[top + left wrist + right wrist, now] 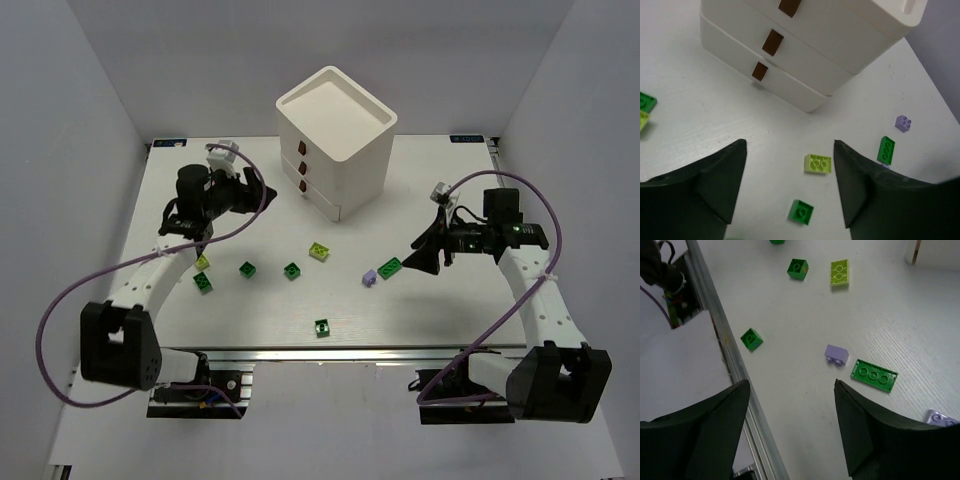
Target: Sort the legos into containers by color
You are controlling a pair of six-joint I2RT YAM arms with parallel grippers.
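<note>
Legos (291, 270) lie scattered on the table (450, 300) before the drawers (322, 188).

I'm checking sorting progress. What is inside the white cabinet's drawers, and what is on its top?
The recessed top shows only a bare white surface with nothing resting on it. All three drawers look closed, so their insides are hidden and their contents cannot be told.

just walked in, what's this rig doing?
Two arms sorting legos by color into the drawers of the white cabinet. Nothing is held: the left gripper is open, facing the cabinet; the right gripper is open above the lavender brick and green plate. All lie loose on the table; drawers look closed.
</note>
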